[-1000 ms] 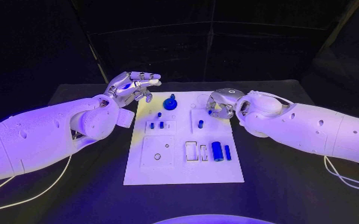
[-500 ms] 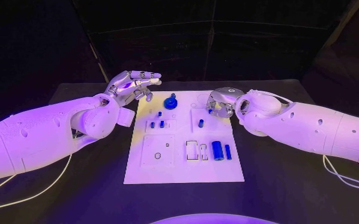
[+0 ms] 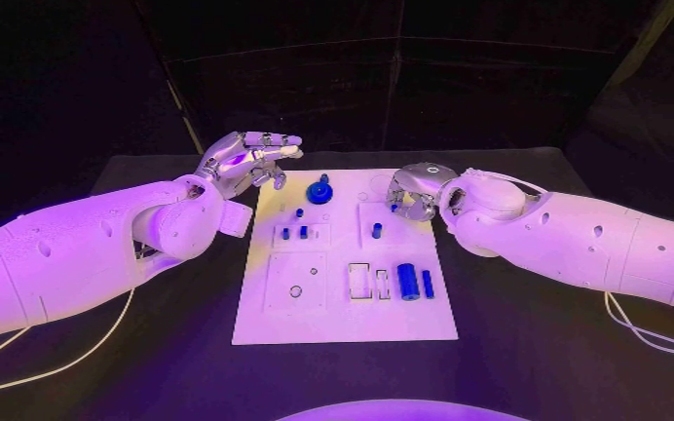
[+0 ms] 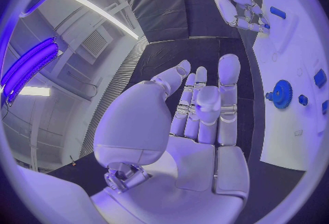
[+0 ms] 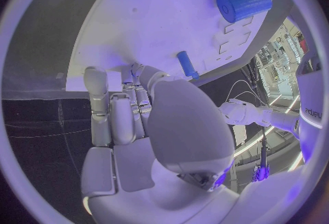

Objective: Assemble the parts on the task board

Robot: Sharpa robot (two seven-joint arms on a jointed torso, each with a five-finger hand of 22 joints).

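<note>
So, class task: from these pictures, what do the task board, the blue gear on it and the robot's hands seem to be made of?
Task board: probably plastic, matt white, flat with cut-out pockets.
Blue gear: likely moulded or printed plastic, even dull blue, crisp teeth.
Left hand and right hand: seemingly metal, silvery segments with bright glints; coated plastic can't be ruled out.

A black table (image 3: 534,343) carries the work area, its surface dark and matte. A thin pale cable (image 3: 85,348) lies across its near left part. A second pale cable (image 3: 635,328) loops on the near right part.
</note>
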